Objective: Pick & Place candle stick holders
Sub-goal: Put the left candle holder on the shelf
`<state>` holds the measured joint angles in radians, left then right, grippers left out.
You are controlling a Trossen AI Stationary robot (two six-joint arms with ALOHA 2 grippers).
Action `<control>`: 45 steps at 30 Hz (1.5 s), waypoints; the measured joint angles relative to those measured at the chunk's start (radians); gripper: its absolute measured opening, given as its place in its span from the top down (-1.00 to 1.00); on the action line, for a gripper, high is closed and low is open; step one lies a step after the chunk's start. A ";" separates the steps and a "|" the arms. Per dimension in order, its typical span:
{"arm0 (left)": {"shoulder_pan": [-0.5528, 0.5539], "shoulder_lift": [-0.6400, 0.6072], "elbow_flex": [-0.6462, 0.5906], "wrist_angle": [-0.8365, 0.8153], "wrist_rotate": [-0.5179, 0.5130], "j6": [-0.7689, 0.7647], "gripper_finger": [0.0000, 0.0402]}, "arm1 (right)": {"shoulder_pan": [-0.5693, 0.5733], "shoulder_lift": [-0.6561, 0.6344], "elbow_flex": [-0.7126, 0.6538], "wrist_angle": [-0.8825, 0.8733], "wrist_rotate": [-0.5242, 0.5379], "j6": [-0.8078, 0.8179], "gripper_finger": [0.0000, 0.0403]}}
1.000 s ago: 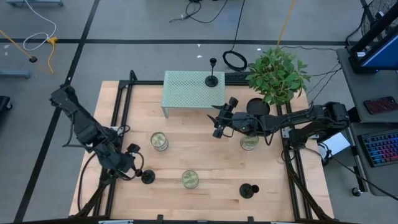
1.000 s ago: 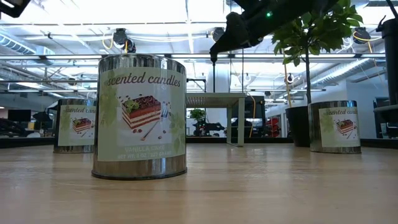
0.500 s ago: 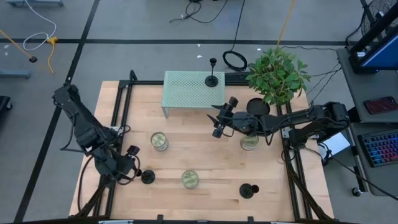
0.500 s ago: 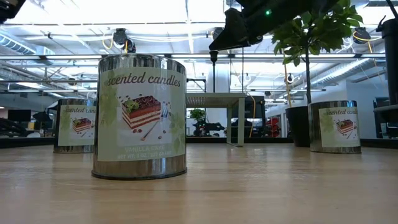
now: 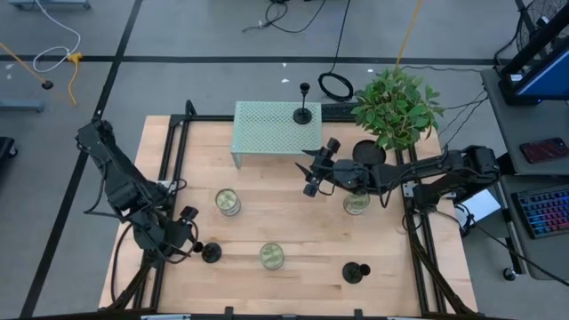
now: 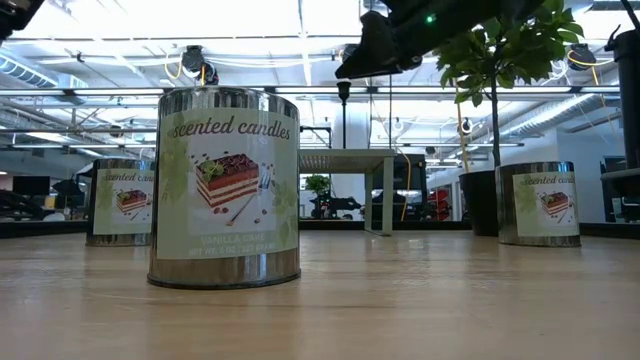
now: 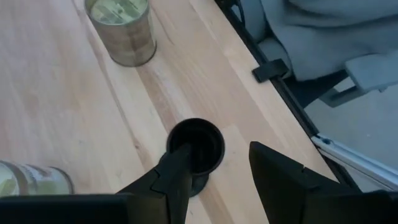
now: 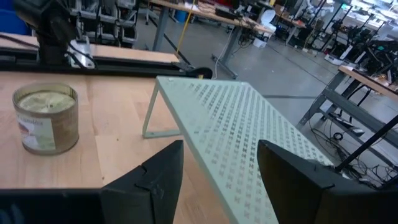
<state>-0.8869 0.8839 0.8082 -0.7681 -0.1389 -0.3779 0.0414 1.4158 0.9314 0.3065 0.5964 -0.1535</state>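
Note:
Three black candle stick holders show. One [image 5: 303,114] stands on the green mesh shelf [image 5: 267,129]. One [image 5: 356,272] stands on the table near its near edge. One [image 5: 211,253] stands at the near left. My left gripper [image 5: 194,240] is open just left of that holder. In the left wrist view the holder's cup [image 7: 202,144] lies by one finger [image 7: 177,174], partly within the gap of the gripper [image 7: 217,149]. My right gripper [image 5: 311,182] is open and empty above the table's middle, facing the shelf [image 8: 236,130]. My left gripper has one finger [image 7: 177,174] in front of the rim of the holder's cup [image 7: 186,140], coming slanting from above. I cannot tell whether it touches the cup. The holder stands upright on its base on the table.
Three scented candle jars stand on the table [image 5: 228,202] [image 5: 271,257] [image 5: 356,204]. A potted plant [image 5: 396,107] stands at the far right corner. A black frame rail [image 7: 273,81] runs along the table's left edge, close to the holder.
My left arm has shifted a little to the left, slightly back from the near-left holder. My right arm has kept still.

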 joint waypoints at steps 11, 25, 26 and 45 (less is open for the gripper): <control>0.002 -0.019 0.001 -0.053 -0.065 -0.097 0.19 | -0.001 0.000 0.000 0.060 -0.027 -0.023 0.03; 0.003 -0.018 -0.141 0.022 -0.089 -0.079 0.19 | -0.002 0.000 0.000 0.056 -0.235 -0.015 0.03; 0.003 -0.018 -0.164 0.056 -0.089 -0.086 0.19 | -0.002 0.000 0.000 0.056 -0.235 -0.015 0.03; 0.002 -0.018 -0.420 0.438 -0.128 -0.099 0.72 | -0.002 0.000 0.000 0.055 -0.235 -0.015 0.03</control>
<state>-0.8852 0.8658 0.3878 -0.3306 -0.2673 -0.4769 0.0395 1.4158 0.9314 0.3618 0.3611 -0.1688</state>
